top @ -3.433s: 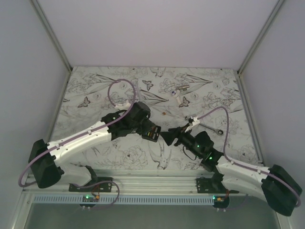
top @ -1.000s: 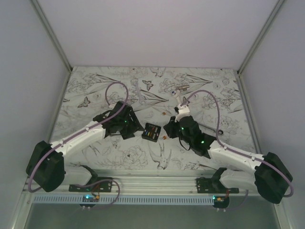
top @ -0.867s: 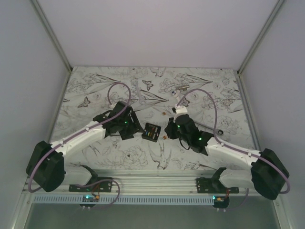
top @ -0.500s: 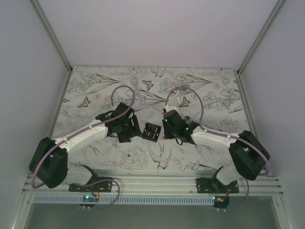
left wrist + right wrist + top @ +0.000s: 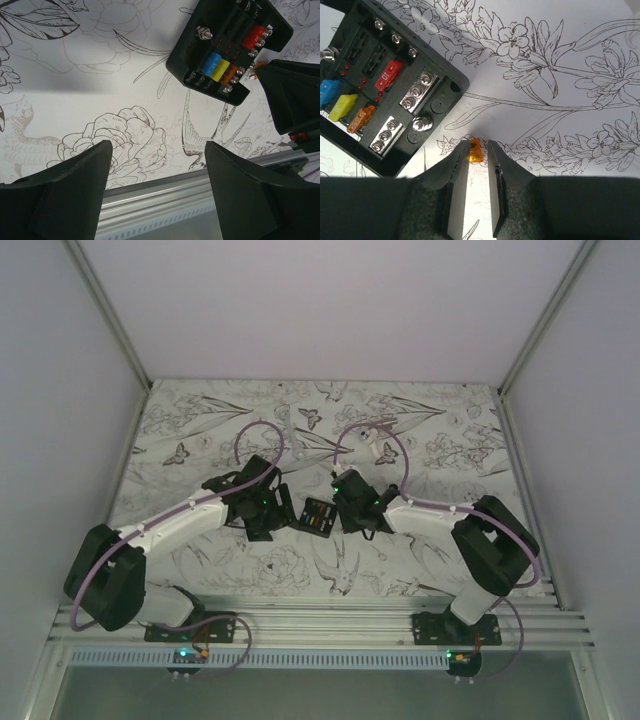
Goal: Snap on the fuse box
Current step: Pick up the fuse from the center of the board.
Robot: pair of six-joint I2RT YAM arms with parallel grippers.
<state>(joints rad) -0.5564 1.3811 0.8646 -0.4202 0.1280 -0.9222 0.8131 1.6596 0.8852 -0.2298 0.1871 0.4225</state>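
Observation:
The fuse box (image 5: pixel 318 516) is a small black square with red, blue, yellow and orange fuses on its face, lying flat on the flowered table between the two arms. It also shows in the left wrist view (image 5: pixel 230 47) and the right wrist view (image 5: pixel 385 95). My left gripper (image 5: pixel 157 170) stands wide open just left of the box (image 5: pixel 278 508), with nothing between its fingers. My right gripper (image 5: pixel 479 145) is low beside the box's right edge (image 5: pixel 345 514). Its jaws are narrowly apart around a loose orange fuse (image 5: pixel 475 151), which touches the left pad with a thin gap to the right pad.
Small white parts (image 5: pixel 384 451) lie on the table behind the right arm. The aluminium rail (image 5: pixel 165 192) runs along the table's near edge. The right arm's finger (image 5: pixel 295 95) shows dark at the right of the left wrist view.
The right arm has folded in leftward, and its gripper has come down beside the fuse box around the orange fuse. The left gripper has opened wider and drawn back a little. The box has not moved.

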